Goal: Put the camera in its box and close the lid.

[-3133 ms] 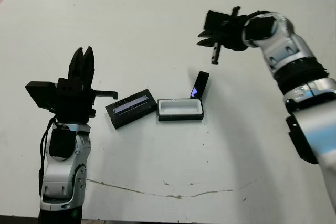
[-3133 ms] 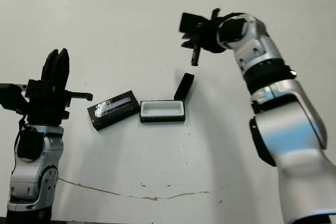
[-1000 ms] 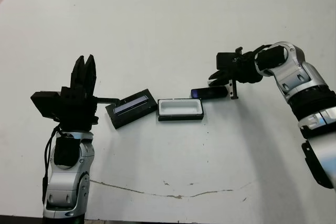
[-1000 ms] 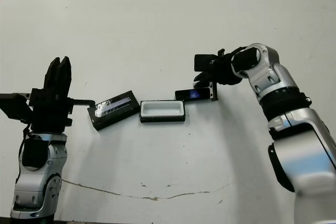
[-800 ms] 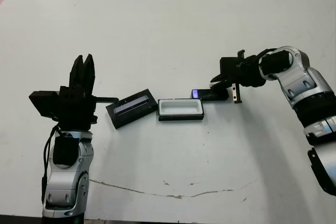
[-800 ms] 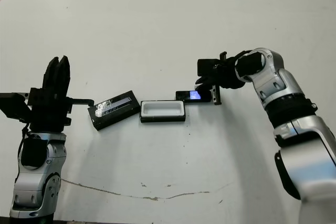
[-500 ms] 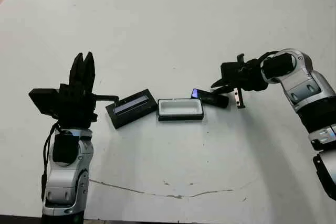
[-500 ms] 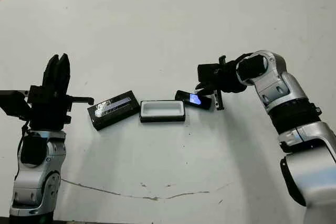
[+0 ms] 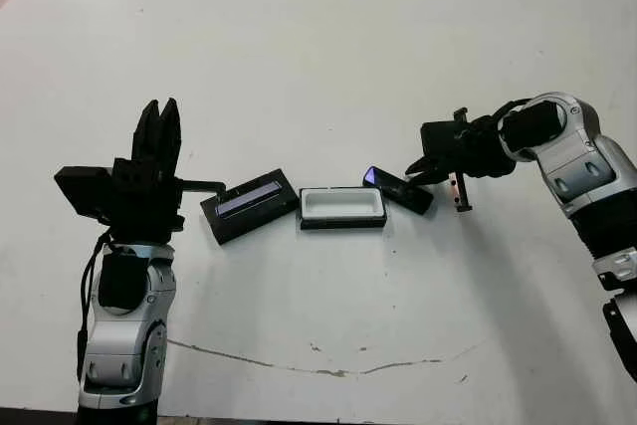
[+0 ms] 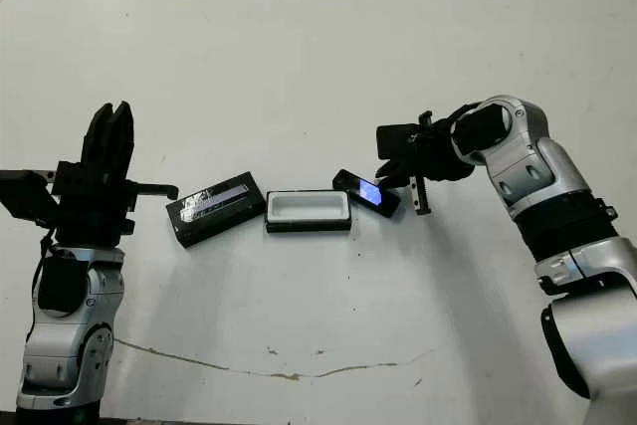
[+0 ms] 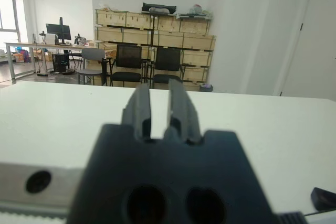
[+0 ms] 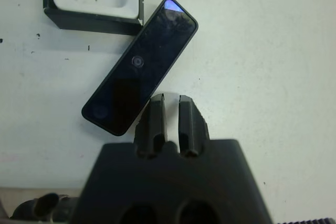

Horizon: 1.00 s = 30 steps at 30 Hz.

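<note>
White counter (image 9: 328, 67) carries the slim black camera (image 9: 400, 189) diagonally just beside the near-closed, empty right tool (image 12: 171, 116), its blue end close to the white-lined black box (image 9: 342, 207).

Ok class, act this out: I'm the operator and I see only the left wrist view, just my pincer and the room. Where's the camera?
Observer: The camera lies flat outside the box, just to its right.
Operator: Is the box empty?
Observer: Yes, only its white lining shows.
Operator: And the lid?
Observer: The lid is off, stripe up, left of the box, on the side of your left pincer.
</note>
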Motion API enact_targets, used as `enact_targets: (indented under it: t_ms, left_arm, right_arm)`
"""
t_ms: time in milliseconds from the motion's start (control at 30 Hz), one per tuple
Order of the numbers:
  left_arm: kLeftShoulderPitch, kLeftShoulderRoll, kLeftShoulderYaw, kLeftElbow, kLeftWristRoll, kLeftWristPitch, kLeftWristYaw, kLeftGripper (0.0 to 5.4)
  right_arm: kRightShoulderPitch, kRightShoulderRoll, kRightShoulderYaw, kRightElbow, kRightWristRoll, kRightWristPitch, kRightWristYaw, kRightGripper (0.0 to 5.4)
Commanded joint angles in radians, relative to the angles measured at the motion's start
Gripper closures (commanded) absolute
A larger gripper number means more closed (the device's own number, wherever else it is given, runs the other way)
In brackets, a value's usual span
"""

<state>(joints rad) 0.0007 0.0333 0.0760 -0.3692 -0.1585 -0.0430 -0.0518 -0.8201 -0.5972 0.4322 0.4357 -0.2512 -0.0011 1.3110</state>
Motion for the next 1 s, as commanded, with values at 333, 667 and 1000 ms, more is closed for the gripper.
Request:
enact_targets:
  t_ms: [333, 667, 1000]
  left_arm:
    - [0.006, 0.009, 0.007, 0.02, -0.002, 0.01, -0.009, 5.37]
    - [0.021, 0.013, 0.018, 0.013, -0.006, 0.005, -0.012, 5.37]
    - [0.026, 0.015, 0.027, 0.005, -0.015, 0.019, -0.02, 5.4]
  right_arm:
    - [0.109, -0.039, -0.061, -0.057, -0.017, -0.018, -0.168, 5.4]
    - [0.301, -0.015, -0.455, -0.224, 0.304, 0.07, -0.44, 5.4]
    - [0.57, -0.05, -0.559, -0.654, 0.516, 0.412, -0.511, 5.19]
